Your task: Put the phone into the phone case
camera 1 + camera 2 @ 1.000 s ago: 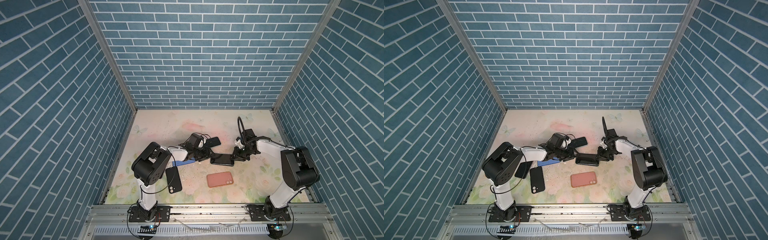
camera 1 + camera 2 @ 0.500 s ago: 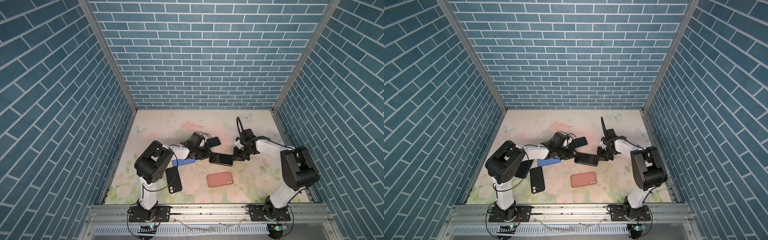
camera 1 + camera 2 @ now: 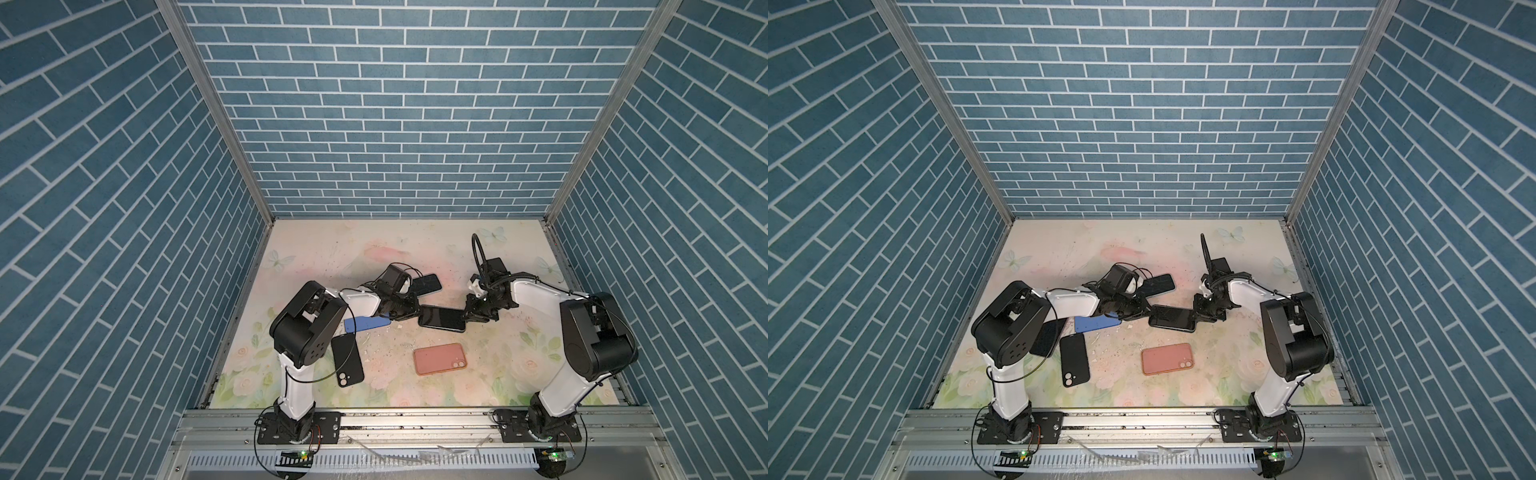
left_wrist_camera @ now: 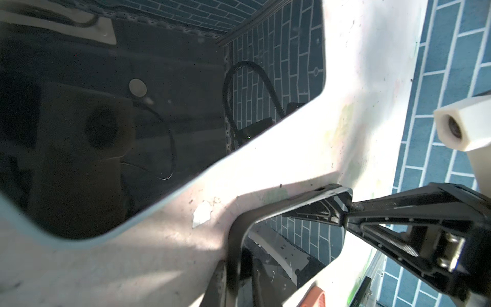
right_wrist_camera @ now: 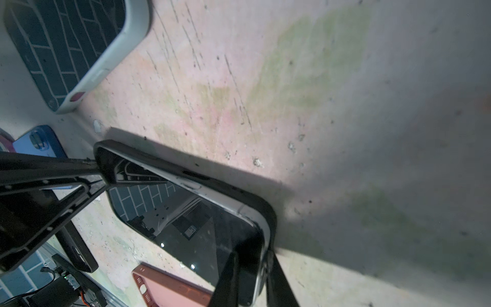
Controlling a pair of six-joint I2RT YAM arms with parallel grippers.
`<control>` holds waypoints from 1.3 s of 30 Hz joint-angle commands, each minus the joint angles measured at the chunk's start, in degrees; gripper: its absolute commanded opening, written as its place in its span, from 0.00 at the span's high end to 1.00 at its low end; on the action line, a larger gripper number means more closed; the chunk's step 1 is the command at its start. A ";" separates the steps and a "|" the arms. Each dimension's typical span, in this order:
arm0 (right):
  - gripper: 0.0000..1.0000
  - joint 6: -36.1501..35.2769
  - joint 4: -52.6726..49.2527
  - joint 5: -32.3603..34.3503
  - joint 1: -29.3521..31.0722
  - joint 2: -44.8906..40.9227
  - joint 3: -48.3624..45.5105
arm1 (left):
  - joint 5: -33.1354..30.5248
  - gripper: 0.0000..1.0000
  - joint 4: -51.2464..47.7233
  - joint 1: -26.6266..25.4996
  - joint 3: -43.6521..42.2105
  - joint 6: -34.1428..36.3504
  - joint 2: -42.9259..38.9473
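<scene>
Scuffs [image 5: 191, 53] mark the pastel floral desk [image 3: 332, 249] between blue brick-patterned walls [image 3: 395, 124]. Mid-desk, left jaws and right jaws pinch opposite ends of the black rubbery phone case [image 5: 114, 159], the dark glass phone [image 5: 191, 226] part-seated inside.

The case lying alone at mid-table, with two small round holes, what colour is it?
The case is salmon pink, clearest in a top view.

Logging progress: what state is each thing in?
Phone: screen up, held at both ends.
Black case: partly on, one end unseated.
Left end effector: shut on black case.
Right end effector: shut on phone.
Pink case: open side up.
Blue case: back up.
Second phone: flat, screen up.
Spare black case: open side up.
</scene>
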 commanded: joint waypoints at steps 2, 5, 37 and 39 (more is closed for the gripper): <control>0.70 -1.69 0.04 3.47 0.95 1.35 -0.82 | -1.06 0.82 -5.59 -1.09 0.88 1.40 1.05; 0.60 -1.70 -0.37 5.10 0.85 -1.29 -0.77 | -1.73 0.83 -6.88 -1.09 1.05 1.66 0.82; 0.49 1.07 11.16 -15.37 -2.28 3.09 -8.66 | 6.94 0.68 6.12 -0.56 -1.06 -0.59 -0.48; 0.48 1.70 14.14 -17.80 -2.74 3.79 -9.95 | 7.00 0.68 6.26 -0.56 -1.30 -0.58 -0.54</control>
